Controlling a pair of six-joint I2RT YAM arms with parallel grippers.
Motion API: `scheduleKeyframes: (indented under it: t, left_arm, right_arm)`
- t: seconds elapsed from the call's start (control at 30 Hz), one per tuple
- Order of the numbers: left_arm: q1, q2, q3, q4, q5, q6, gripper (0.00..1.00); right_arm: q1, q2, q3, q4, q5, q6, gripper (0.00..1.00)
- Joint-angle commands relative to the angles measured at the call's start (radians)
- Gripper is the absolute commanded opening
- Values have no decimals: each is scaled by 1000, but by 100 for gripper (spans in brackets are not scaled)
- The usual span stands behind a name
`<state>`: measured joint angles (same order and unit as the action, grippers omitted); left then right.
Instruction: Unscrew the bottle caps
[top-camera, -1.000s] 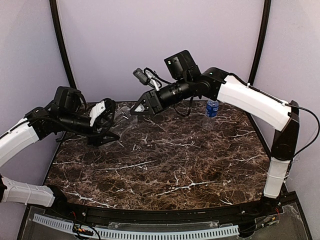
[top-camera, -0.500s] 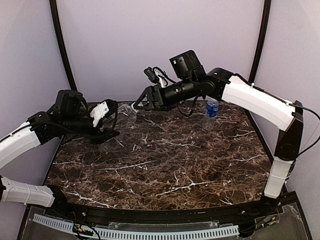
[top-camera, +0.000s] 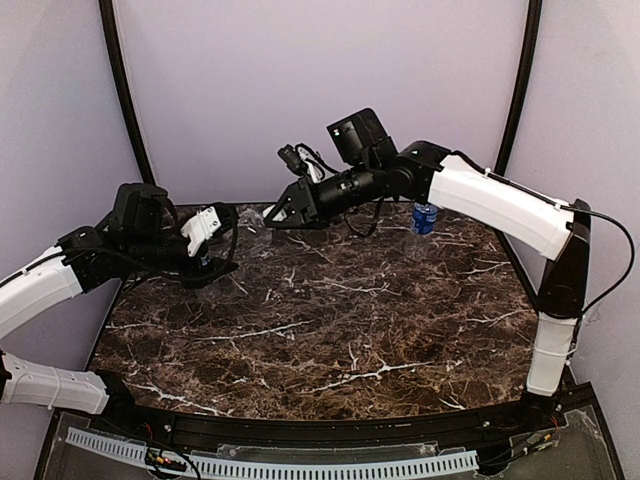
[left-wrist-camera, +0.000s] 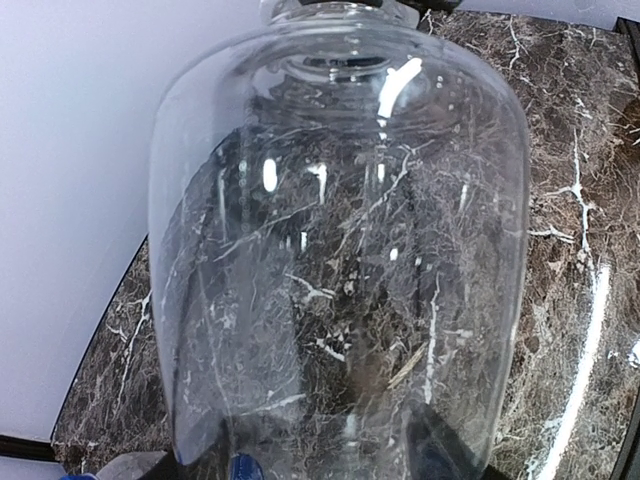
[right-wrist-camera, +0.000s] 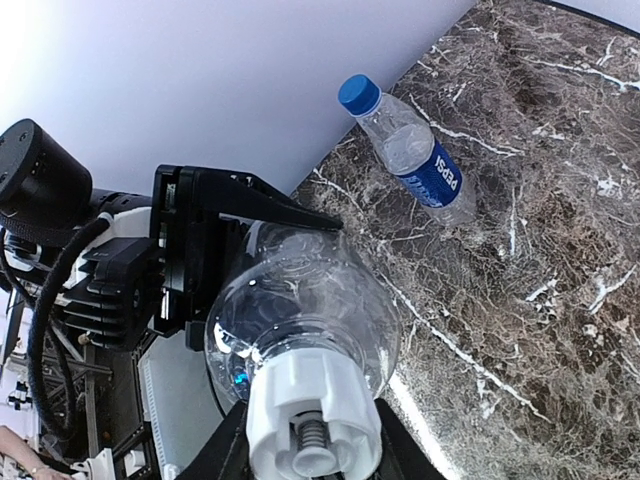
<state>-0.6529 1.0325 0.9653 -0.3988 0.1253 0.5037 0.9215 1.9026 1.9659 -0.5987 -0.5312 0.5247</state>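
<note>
My left gripper (top-camera: 220, 240) is shut on the body of the unlabelled clear bottle (top-camera: 250, 222) and holds it on its side above the table's back left. The bottle fills the left wrist view (left-wrist-camera: 340, 250), with my fingers dark behind its base. My right gripper (top-camera: 273, 215) is shut on its white cap (right-wrist-camera: 310, 420), one finger (right-wrist-camera: 215, 452) on each side. A blue-labelled bottle (right-wrist-camera: 410, 150) with a dark blue cap (right-wrist-camera: 357, 93) stands on the table near the wall. Another blue-labelled bottle (top-camera: 424, 218) stands at the back right.
The dark marble table (top-camera: 330, 320) is ringed by pale purple walls (top-camera: 320, 80) with black corner posts. The left gripper's black body (right-wrist-camera: 190, 250) sits just behind the held bottle in the right wrist view.
My right wrist has turned while staying at the bottle's neck, rising a little and coming back down. My left gripper has shifted slightly, still holding the bottle.
</note>
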Motion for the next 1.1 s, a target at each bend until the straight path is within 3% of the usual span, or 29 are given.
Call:
scheduleKeyframes:
  t: [0.0,0.1,0.23,0.33,0.43,0.47,0.57,0.73,0.97,1.07]
  left_arm:
    - [-5,-28,-18,23,31,10,46]
    - [-5,-34,-27,11,57,15,46]
    - [-4,-37,-31,6,60,20,46]
    - [-4,-37,-30,1,68,22,46]
    - [-4,-40,-33,-14,101,34,45]
    - [-4,-42,-34,-21,131,44,45]
    - [-4,-49,-26,-97,272,74,46]
    - [-4,-16,39,-274,619,65,45]
    - [-5,-8,46,-304,718,45,45]
    - [-4,3,46,-286,733,33,44]
  right_arm:
    - [-7,12,25,24,-20,-10,32]
    - [-9,13,24,24,-14,-12,41]
    - [-10,18,25,28,-20,-11,38]
    - [-12,18,26,31,-28,-16,27]
    - [-10,11,16,48,-55,-54,0]
    - [-8,4,6,62,-74,-84,0]
    - [26,-31,-27,67,-98,-293,0]
    - [139,-119,-107,20,-131,-777,0]
    - [262,-271,-314,29,-40,-1536,0]
    - [306,-279,-333,44,57,-1715,0]
